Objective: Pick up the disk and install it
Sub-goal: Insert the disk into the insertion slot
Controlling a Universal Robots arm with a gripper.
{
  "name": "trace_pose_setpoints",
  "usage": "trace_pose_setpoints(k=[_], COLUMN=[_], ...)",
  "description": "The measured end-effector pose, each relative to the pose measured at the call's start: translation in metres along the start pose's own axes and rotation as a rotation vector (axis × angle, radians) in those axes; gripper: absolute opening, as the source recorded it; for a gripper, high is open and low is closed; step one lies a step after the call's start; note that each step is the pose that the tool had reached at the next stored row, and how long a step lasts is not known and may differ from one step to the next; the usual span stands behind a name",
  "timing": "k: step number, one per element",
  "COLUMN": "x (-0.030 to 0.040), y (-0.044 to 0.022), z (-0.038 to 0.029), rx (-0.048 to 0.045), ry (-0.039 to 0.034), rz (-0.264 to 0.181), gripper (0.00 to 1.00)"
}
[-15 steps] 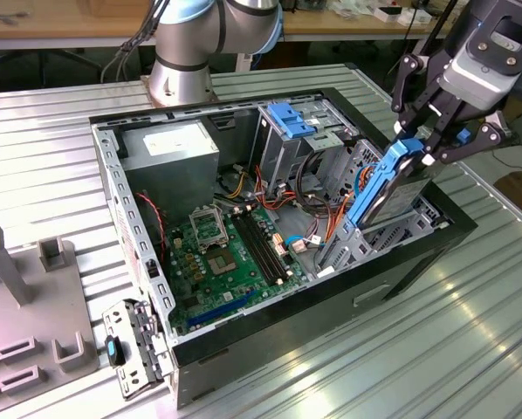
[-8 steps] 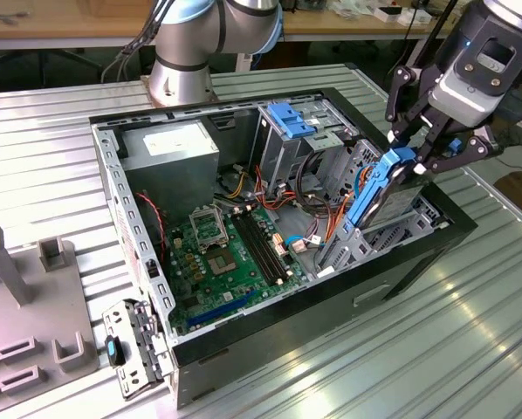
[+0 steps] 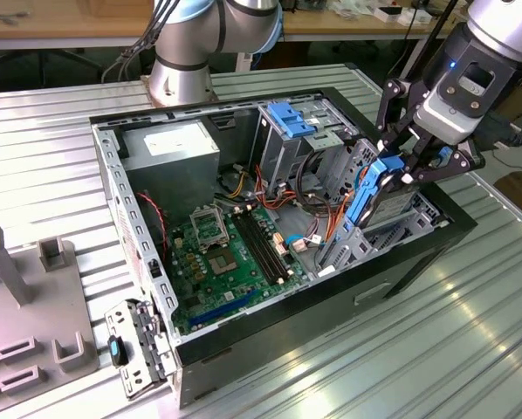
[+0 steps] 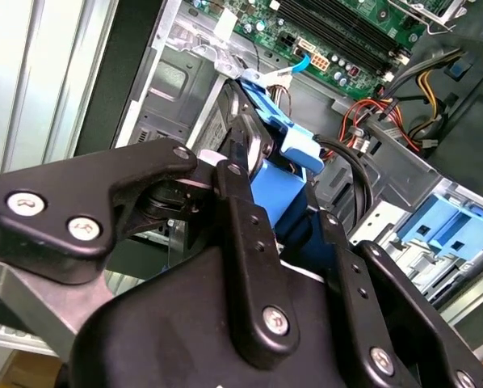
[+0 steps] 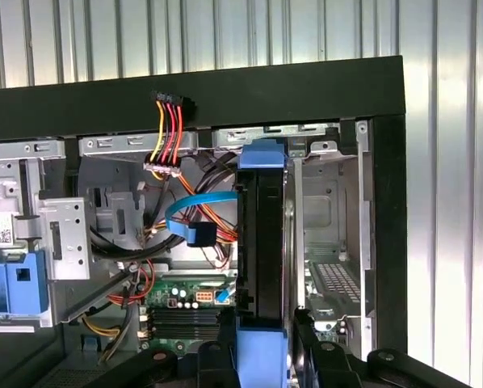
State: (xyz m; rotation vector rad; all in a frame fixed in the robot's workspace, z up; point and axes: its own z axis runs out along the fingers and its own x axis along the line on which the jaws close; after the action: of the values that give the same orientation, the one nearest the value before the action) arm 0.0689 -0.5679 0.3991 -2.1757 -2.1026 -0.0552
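- Right now the disk point(image 3: 376, 190) stands on its narrow edge, blue carrier frame and grey-black body upright. It is inside the open computer case point(image 3: 401, 262), at the end toward the exterior view's right.
- The hand point(image 3: 403, 170) grips it from above, its black fingers point(image 4: 240, 212) closed firmly on the disk's two flat faces.
- The disk's lower end reaches down among the grey metal walls of the drive cage point(image 5: 330, 210). How deep it sits there I cannot tell.
- In the first wrist view the disk shows its thin edge, with a perforated cage wall just beside one face and a tangle of cables beside the other.
- A flat blue data cable point(image 5: 195, 220) loops just beside the disk. A red, yellow and black power lead point(image 5: 167, 129) hangs near the case's black rim.
- A fixed blue bracket point(image 3: 291, 118) sits atop the neighbouring cage, apart from the disk.
- The green motherboard point(image 3: 222, 249) lies flat in the case, between the disk's end and the silver power supply point(image 3: 169, 148).
- The case lies on its side, open face up, on a ribbed metal bench point(image 3: 418, 358).
- The arm's base point(image 3: 182, 65) stands on the bench just behind the case.
- A grey plastic fixture point(image 3: 21, 297) sits at the exterior view's left, well apart from the disk. A small metal bracket point(image 3: 130, 345) lies just beside the case's near corner.
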Motion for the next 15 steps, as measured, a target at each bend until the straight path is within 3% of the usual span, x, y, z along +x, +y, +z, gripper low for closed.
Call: trace_pose_setpoints(k=[3,6,8,15], x=[0.0000,0.0006,0.0014,0.0013], y=[0.0003,0.0002,0.0003,0.0010], z=[0.0004,-0.0065,-0.0119,-0.0124], rx=[0.0045,0.0206,0.0294,0.0320], ry=[0.0006,0.0040,0.0004,0.0001], rz=[0.000,0.002,0.004,0.004], gripper=[0.37,0.37,0.37,0.37])
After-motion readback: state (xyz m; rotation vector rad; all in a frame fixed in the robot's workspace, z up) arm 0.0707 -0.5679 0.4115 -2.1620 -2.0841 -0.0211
